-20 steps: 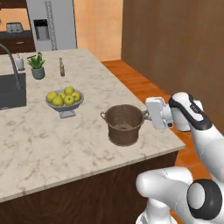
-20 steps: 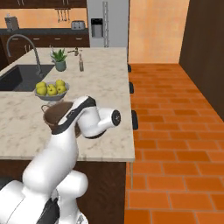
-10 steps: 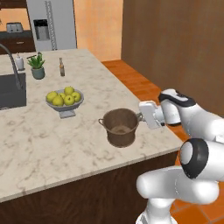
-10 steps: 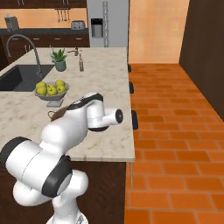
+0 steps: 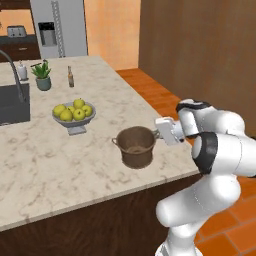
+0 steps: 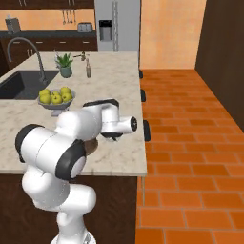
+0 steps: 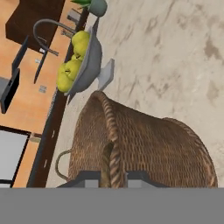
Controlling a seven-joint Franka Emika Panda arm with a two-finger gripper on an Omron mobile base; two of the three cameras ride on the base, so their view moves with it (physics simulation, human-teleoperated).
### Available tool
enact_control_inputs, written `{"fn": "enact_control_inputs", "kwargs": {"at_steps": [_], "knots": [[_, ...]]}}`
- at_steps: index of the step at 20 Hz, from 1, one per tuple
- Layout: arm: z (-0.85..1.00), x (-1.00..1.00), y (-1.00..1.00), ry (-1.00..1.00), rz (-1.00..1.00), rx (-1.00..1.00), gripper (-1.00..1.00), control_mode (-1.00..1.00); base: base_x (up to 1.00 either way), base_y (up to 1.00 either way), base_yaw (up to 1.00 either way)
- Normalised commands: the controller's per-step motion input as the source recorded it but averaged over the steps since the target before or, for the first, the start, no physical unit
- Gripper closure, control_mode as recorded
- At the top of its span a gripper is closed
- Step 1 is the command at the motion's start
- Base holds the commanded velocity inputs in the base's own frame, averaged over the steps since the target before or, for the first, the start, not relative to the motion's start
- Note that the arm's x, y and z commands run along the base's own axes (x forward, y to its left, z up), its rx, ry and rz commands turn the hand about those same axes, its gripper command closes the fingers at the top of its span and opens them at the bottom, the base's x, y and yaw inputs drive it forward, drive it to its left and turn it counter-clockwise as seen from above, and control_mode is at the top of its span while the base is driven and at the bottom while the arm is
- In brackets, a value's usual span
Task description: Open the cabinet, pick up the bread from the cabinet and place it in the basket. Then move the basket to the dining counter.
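The round brown wicker basket stands on the pale beige marbled dining counter, near its front right corner. My gripper is at the basket's right side, shut on its rim. In the hand view the braided rim of the basket runs down between my fingertips, with the gripper closed around it. The arm covers most of the basket in the right base view. I cannot make out the bread inside the basket. The cabinet is out of view.
A grey bowl of yellow-green fruit stands just behind the basket to its left. Farther back are the sink, a potted plant and a small bottle. The counter edge runs close to the basket. Stools line the counter's right side.
The arm's elbow and upper links have swung up. The basket has barely shifted, a little toward the near side, with the gripper still on its rim.
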Motion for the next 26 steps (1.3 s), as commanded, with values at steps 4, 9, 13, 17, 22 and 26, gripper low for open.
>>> {"fn": "enact_control_inputs", "kwargs": {"at_steps": [4,9,13,17,22,26], "knots": [[-0.17,0.35,0.0,0.0,0.09,-0.02,-1.0,-1.0,0.0,0.0,0.0],[0.57,-0.22,-0.09,-0.06,0.02,0.0,-1.0,-1.0,0.0,0.0,0.0],[1.0,-0.36,-0.1,0.0,0.0,-0.07,-1.0,-1.0,0.0,0.0,0.0],[1.0,-0.64,0.44,0.0,0.0,-0.43,-1.0,-1.0,0.0,0.0,0.0],[0.97,-0.89,0.95,-0.02,0.07,-0.64,-1.0,-1.0,0.0,0.0,0.0],[0.85,-1.0,0.89,-0.17,0.09,-0.57,-1.0,-1.0,0.0,0.0,0.0]]}}
